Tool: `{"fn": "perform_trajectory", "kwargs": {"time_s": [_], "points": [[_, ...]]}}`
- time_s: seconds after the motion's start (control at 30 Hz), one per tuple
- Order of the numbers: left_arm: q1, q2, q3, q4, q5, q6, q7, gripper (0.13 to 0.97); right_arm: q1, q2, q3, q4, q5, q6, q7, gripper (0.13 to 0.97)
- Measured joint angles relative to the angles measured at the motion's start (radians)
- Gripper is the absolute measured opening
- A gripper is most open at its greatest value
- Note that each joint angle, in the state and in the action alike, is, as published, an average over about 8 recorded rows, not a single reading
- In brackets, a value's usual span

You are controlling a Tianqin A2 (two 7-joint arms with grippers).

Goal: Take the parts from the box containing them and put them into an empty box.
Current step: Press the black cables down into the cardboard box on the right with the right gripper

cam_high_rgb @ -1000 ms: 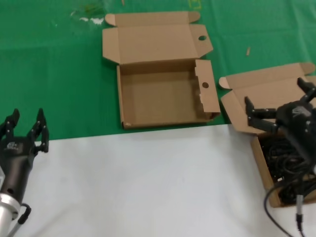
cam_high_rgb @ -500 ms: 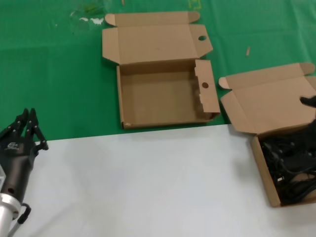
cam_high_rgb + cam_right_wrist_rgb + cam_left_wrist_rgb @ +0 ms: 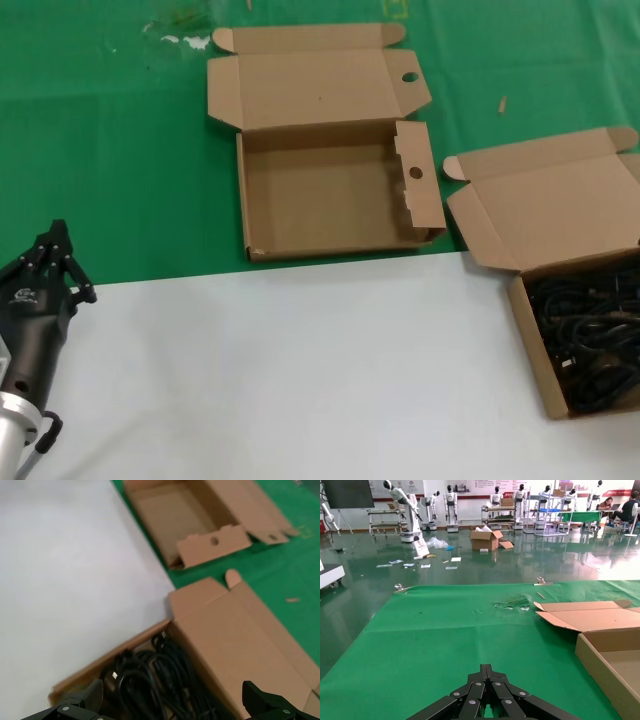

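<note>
Head view shows the left hand [image 3: 55, 262] clenched at the near left of the worktop [image 3: 300, 370]. Black power cords [image 3: 590, 335] lie in the plain-lidded box [image 3: 530, 215] at the near right. Right hand [image 3: 175, 702], released, spans them. Holed empty box [image 3: 330, 190] sits far centre.

A green cloth [image 3: 120, 150] covers the far tabletop; the white surface [image 3: 300, 370] lies nearer, meeting the cloth's front edge.
</note>
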Motion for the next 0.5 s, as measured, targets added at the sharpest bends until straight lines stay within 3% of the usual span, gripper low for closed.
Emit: {"fn": "perform_trajectory", "kwargs": {"time_s": [0.23, 0.5], "points": [[0.000, 0.000, 0.000, 0.000, 0.000, 0.000, 0.000, 0.140, 0.067, -0.068, -0.006, -0.048, -0.093, -0.140, -0.025, 0.966], [0.000, 0.000, 0.000, 0.000, 0.000, 0.000, 0.000, 0.140, 0.131, -0.165, -0.022, -0.158, -0.188, -0.212, -0.078, 0.961]]}}
